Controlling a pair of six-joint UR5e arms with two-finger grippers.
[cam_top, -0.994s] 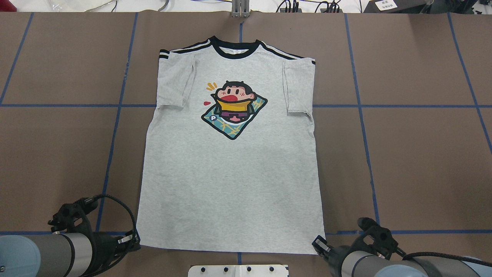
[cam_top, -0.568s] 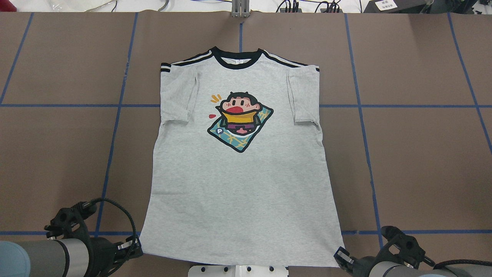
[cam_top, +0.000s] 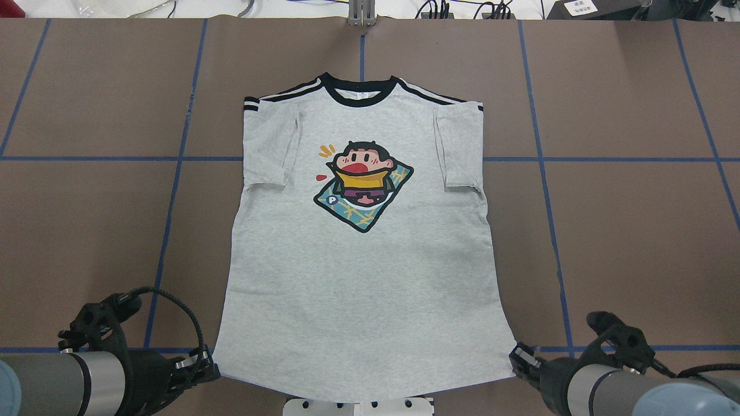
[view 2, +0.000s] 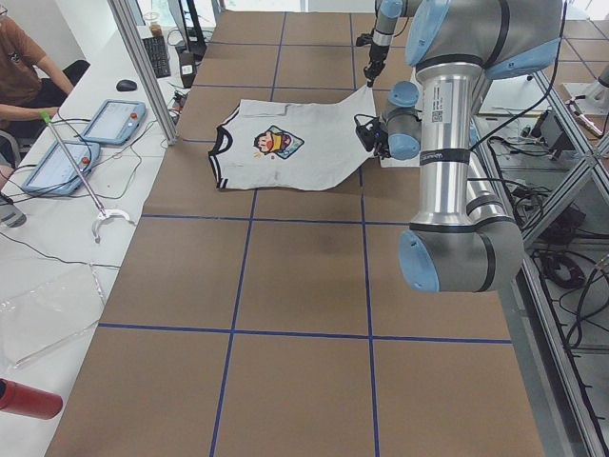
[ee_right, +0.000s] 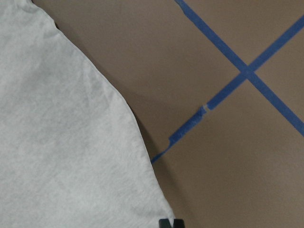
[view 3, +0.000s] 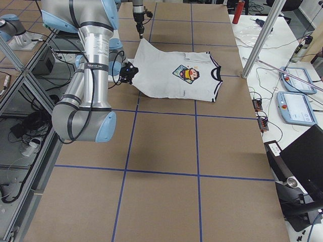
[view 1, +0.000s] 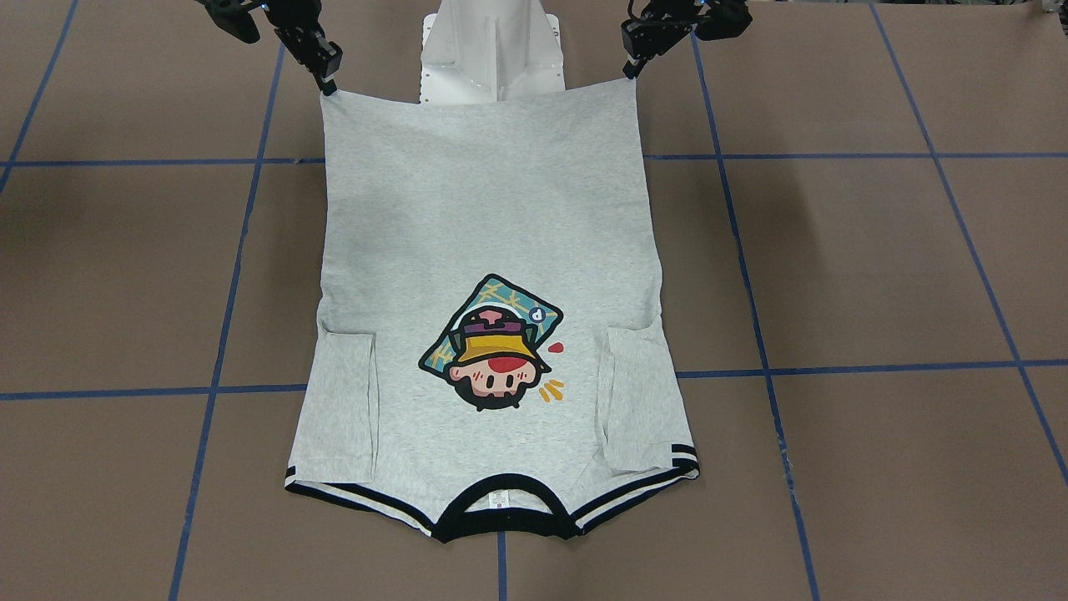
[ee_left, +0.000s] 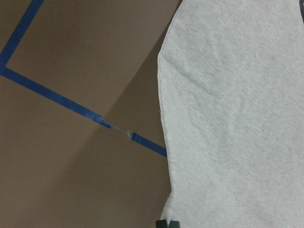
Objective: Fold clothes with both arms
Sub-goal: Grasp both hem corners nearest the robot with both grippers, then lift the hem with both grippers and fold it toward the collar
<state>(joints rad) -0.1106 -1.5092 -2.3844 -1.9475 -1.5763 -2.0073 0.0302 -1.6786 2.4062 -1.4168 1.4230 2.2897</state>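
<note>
The left gripper (cam_top: 207, 370) and right gripper (cam_top: 516, 353) each pinch a near corner of the T-shirt (cam_top: 358, 277); both wrist views crop the fingertips. Its hem partly hides the white pedestal (cam_top: 302, 407).

left arm (cam_top: 63, 384): brought in low from the near-left edge, wrist turned inward | left gripper (cam_top: 207, 370): jaws closed on the left hem corner of the T-shirt (cam_top: 358, 277), held raised | right arm (cam_top: 624, 393): mirrored at near-right | right gripper (cam_top: 518, 357): jaws closed on the right hem corner, held raised
</note>
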